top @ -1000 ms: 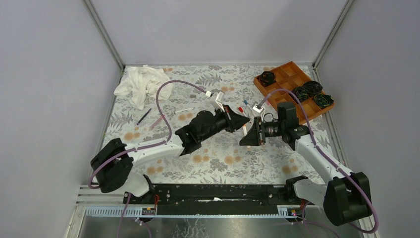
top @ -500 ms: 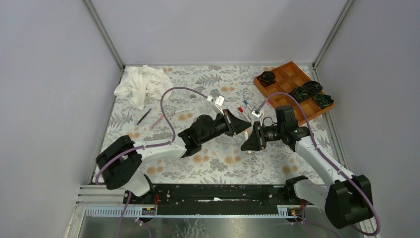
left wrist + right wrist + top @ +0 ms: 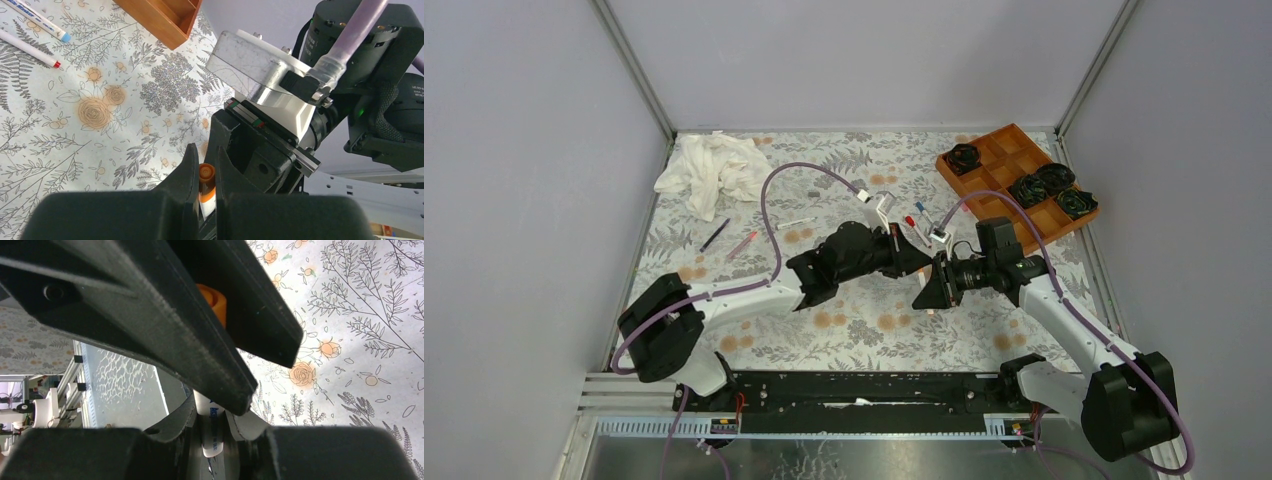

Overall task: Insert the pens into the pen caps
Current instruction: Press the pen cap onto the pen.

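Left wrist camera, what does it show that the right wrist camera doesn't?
Only the left wrist view shows the loose blue-tipped pen and red-tipped pen and the wooden tray's corner. Only the right wrist view shows the print on the white pen in the right claw, plus the metal base plate. Both show the orange cap in the left claw and the floral tablecloth.

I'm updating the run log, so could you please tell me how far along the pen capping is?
Done: nothing I can confirm. In hand: the left end effector grips an orange cap, the right end effector a pen, close together in mid-air; whether the tip is seated is hidden. Left: dark pen, pink pen, white pen, red-tipped pen and blue-tipped pen lie loose on the table.
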Robot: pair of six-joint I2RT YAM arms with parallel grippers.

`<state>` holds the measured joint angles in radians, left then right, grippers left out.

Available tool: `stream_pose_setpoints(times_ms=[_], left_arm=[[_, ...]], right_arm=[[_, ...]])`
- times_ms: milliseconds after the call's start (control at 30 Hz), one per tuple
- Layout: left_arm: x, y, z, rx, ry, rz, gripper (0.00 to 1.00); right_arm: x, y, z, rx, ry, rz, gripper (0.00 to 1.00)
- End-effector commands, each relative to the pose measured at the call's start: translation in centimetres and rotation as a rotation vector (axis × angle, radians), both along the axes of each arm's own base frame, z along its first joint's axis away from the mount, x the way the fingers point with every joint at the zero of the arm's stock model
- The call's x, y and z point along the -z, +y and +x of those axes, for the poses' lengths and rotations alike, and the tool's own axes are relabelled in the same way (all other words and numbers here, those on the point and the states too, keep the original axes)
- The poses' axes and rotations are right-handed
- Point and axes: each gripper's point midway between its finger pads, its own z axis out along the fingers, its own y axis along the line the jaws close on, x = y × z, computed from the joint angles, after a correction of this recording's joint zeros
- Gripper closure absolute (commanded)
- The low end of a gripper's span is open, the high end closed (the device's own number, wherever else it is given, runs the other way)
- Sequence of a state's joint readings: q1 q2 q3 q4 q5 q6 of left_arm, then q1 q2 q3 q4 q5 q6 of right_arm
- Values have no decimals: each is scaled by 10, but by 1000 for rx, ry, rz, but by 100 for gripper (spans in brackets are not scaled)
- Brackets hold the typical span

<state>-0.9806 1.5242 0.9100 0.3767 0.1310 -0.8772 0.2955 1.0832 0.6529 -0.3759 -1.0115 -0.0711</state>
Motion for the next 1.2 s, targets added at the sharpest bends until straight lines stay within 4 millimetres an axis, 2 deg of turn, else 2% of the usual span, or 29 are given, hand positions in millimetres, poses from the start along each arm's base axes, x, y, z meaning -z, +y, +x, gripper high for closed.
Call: stream_pose_setpoints(times_ms=[0, 233, 467, 700, 800, 933, 1067, 1167], left_arm=[[106, 30, -175, 545, 376, 371, 100], [86, 14, -189, 612, 396, 186, 100], [95, 22, -215, 676, 437, 162, 100], [97, 31, -229, 722, 461, 150, 100], [98, 33, -214, 647, 442, 165, 100], [91, 26, -169, 462, 394, 153, 100], [73, 14, -133, 340, 353, 100, 93], [62, 5, -120, 300, 330, 60, 83]], right_arm=[[-80, -3, 105, 196, -516, 40, 100], [-84, -6, 105, 207, -491, 80, 100], [-91, -5, 100, 192, -462, 138, 100], [-91, -9, 102, 202, -461, 142, 100], [-89, -6, 98, 176, -445, 159, 100], [-82, -2, 92, 152, -423, 169, 100], [-74, 5, 87, 122, -410, 156, 100], [-70, 9, 86, 111, -398, 146, 100]])
